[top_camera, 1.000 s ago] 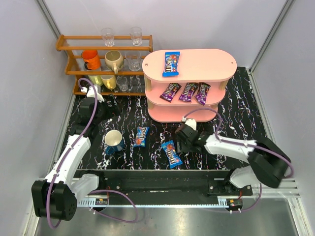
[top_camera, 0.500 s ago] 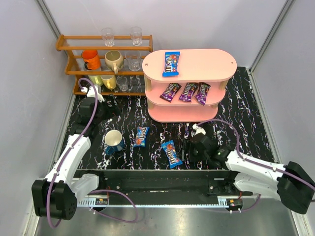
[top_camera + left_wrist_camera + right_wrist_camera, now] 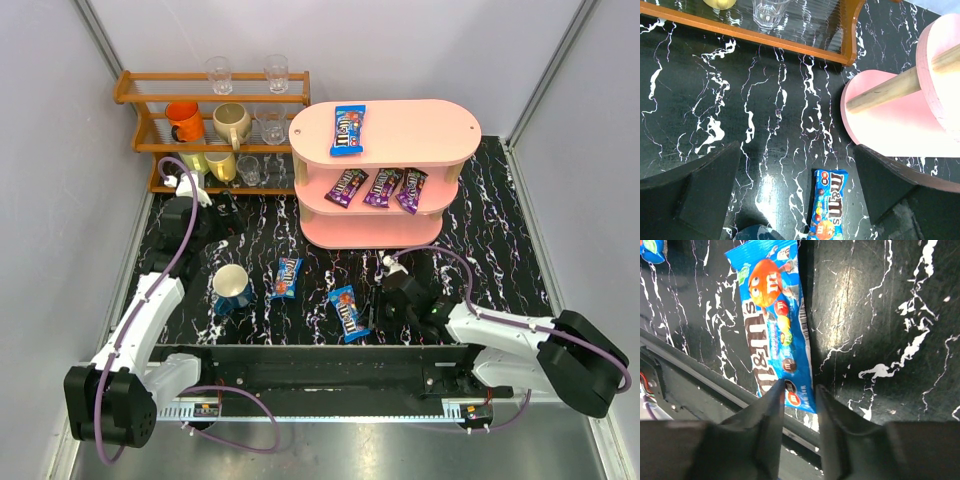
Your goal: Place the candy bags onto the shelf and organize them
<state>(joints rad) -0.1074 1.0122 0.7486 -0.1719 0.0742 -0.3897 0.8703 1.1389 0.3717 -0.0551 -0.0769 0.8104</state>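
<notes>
The pink shelf (image 3: 400, 135) holds one blue candy bag (image 3: 347, 130) on its top board and three purple candy bags (image 3: 383, 186) on its middle board. Two blue bags lie on the black table, one at the left (image 3: 286, 277) and one nearer the front (image 3: 348, 312). My right gripper (image 3: 378, 303) hovers just right of the front bag. In the right wrist view its tips (image 3: 800, 390) stand a narrow gap apart over that bag's (image 3: 772, 335) near end, holding nothing. My left gripper (image 3: 222, 212) is wide open (image 3: 797, 147) and empty, with the left bag (image 3: 829, 210) below it.
A wooden rack (image 3: 215, 130) with mugs and glasses stands at the back left. A blue mug (image 3: 231, 288) sits on the table left of the bags. A black rail (image 3: 300, 360) runs along the near edge and also shows in the right wrist view (image 3: 685, 375). The shelf's lower board (image 3: 890, 120) is close at the left gripper's right.
My right arm has drawn back from the shelf toward the near edge, then shifted slightly left toward the front blue bag. The left arm has not moved.
</notes>
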